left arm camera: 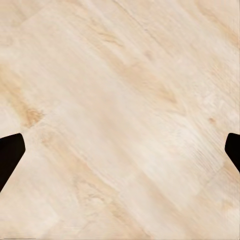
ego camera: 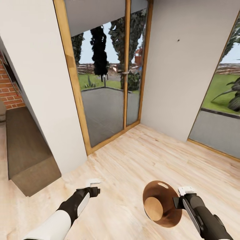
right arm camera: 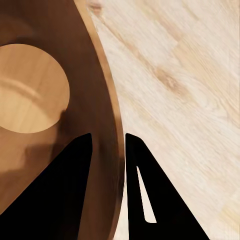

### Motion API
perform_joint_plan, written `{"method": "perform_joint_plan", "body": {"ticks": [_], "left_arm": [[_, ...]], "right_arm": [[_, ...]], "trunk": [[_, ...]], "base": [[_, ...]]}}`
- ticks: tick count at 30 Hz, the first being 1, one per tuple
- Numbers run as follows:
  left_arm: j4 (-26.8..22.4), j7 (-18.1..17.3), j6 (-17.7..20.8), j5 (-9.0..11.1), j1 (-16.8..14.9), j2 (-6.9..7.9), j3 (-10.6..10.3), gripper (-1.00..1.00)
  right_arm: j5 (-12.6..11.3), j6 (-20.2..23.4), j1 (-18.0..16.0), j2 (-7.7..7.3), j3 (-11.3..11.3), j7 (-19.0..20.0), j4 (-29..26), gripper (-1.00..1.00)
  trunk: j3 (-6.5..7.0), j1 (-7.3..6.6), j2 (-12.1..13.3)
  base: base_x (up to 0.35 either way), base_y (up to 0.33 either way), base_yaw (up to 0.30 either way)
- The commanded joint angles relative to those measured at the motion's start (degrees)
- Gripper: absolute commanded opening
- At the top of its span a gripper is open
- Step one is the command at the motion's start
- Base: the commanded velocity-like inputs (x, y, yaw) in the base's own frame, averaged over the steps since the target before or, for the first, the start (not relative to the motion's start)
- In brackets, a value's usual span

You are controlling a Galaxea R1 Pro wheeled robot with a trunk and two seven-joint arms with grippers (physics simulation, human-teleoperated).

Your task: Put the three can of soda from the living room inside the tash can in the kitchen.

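The tash can (ego camera: 161, 204) hangs tilted above the light wood floor at lower right, its brown wood-toned inside and oval handle slot facing me. My right gripper (ego camera: 176, 202) is shut on its rim. In the right wrist view the fingers (right arm camera: 75, 190) straddle the tash can's wall (right arm camera: 87, 75), one inside and one outside, and its round bottom is bare. At lower left my left gripper (ego camera: 94, 186) is open over bare floor, its fingertips (left arm camera: 10, 155) wide apart around nothing. The cans of soda are out of view.
A tall glass door in a wooden frame (ego camera: 75, 86) stands ahead between white walls. Another wood-framed window (ego camera: 220, 100) is at right. A brown low block (ego camera: 25, 153) and a brick wall (ego camera: 8, 90) lie at left. Wood floor (ego camera: 140, 160) stretches ahead.
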Motion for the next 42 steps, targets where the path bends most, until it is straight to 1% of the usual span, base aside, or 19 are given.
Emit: {"method": "perform_joint_plan", "body": {"ticks": [1, 28, 36, 42], "left_arm": [[0.00, 0.00, 0.00, -0.01, 0.01, 0.00, 0.00, 1.00], [0.00, -0.08, 0.00, -0.01, -0.01, 0.00, 0.00, 1.00], [0.00, -0.09, 0.00, -0.01, 0.01, 0.00, 0.00, 1.00], [0.00, -0.09, 0.00, -0.01, 0.03, 0.00, 0.00, 1.00]], "right_arm": [[-0.35, -0.01, -0.02, 0.01, 0.01, 0.02, -0.01, -1.00], [-0.33, -1.24, -0.02, 0.07, 0.10, -0.06, 0.11, -1.00], [-0.34, -1.25, -0.02, 0.25, 0.17, -2.11, 0.12, -1.00], [-0.35, -1.25, -0.02, 0.28, 0.18, -2.39, 0.18, -1.00]], "trunk": [[0.01, 0.00, 0.00], [0.01, 0.00, 0.00], [0.01, 0.00, 0.00], [0.01, 0.00, 0.00]], "base": [[0.000, 0.000, 0.287], [0.000, 0.000, 0.287], [0.000, 0.000, 0.287], [0.000, 0.000, 0.287]]}}
